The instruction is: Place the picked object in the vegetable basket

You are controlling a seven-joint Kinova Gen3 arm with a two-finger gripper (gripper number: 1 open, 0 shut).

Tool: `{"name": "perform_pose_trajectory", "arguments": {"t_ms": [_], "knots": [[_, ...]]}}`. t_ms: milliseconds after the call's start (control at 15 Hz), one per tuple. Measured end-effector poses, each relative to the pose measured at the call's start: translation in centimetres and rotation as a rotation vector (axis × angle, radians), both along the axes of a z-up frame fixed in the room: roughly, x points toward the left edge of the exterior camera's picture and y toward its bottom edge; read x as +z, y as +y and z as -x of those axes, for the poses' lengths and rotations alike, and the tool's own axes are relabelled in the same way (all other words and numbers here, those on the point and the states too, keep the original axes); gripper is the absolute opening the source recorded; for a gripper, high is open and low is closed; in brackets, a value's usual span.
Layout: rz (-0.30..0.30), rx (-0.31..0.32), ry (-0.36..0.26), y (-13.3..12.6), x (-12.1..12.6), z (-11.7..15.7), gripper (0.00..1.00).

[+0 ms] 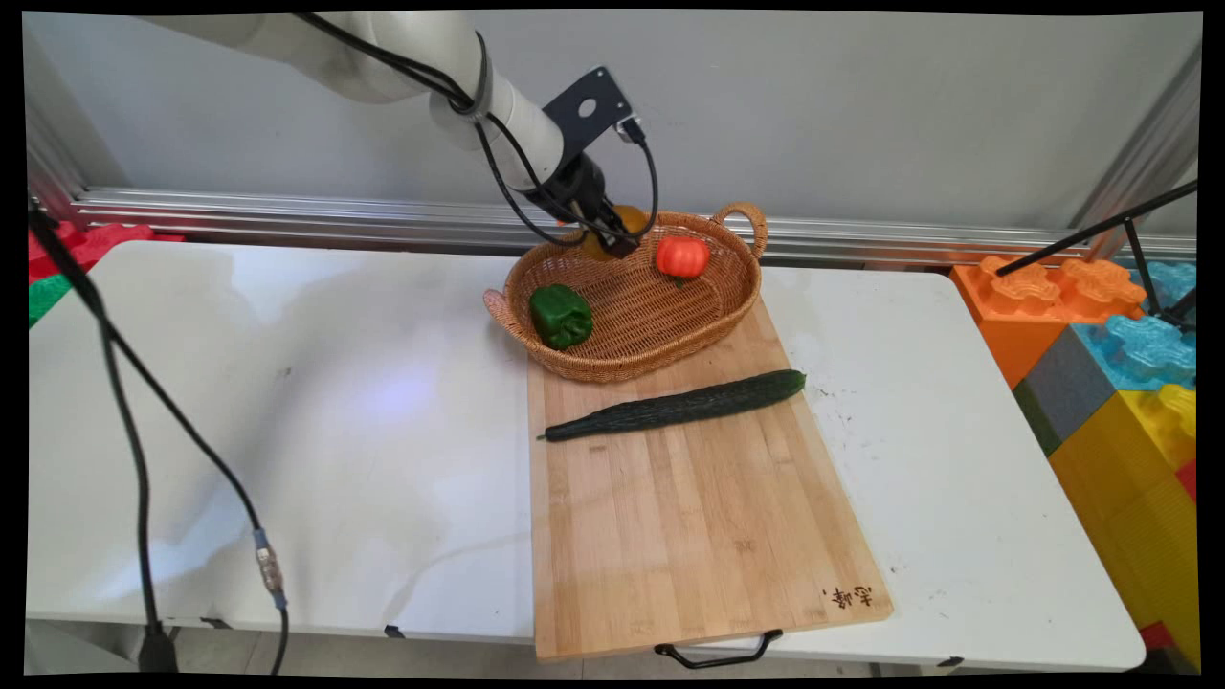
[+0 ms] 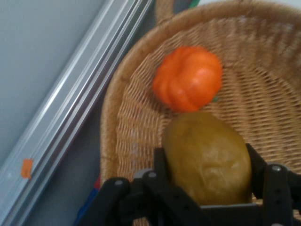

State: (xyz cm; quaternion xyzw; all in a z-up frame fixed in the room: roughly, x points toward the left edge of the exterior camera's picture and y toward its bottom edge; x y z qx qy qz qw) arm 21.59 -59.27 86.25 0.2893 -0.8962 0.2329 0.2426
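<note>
Woven wicker forms the oval basket (image 1: pixel 639 330) at upper centre of the main view, resting on the far end of a bamboo cutting board (image 1: pixel 689 517) that lies on the white counter (image 1: pixel 287 431). Inside the basket, a green bell pepper (image 1: pixel 560 315) sits at its left and a small orange pumpkin (image 1: pixel 681 255) at its upper right. The black claw (image 1: pixel 612 237) reaches down from the upper left of the frame to the basket's far rim, just left of the pumpkin, with a yellow-brown potato (image 1: pixel 627 219) showing partly behind it. A long dark green cucumber (image 1: pixel 679 406) lies slantwise on the board, just below the basket. Coloured foam blocks (image 1: pixel 1110 364) stand at the right edge.

Hand view: the claw (image 2: pixel 207 174) rises from the bottom edge, clenched on the potato (image 2: pixel 207 155), one finger against each side of it. The pumpkin (image 2: pixel 188 77) lies just above the potato in the frame, on the basket (image 2: pixel 263 56) weave. A grey wall and metal rail (image 2: pixel 80 99) fill the upper left.
</note>
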Motion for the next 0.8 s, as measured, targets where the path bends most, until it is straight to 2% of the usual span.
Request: {"name": "perform_pose_trajectory", "arguments": {"t_ms": [267,533,600,800], "knots": [[-0.04,0.046,0.007,-2.5,-2.9,-0.4,0.0],[-0.058,0.058,0.012,-3.3,-4.3,-0.3,0.0],[-0.058,0.057,0.012,-3.4,-4.5,-0.3,1.0],[-0.06,0.056,0.016,-3.5,-4.7,-0.1,1.0]]}}
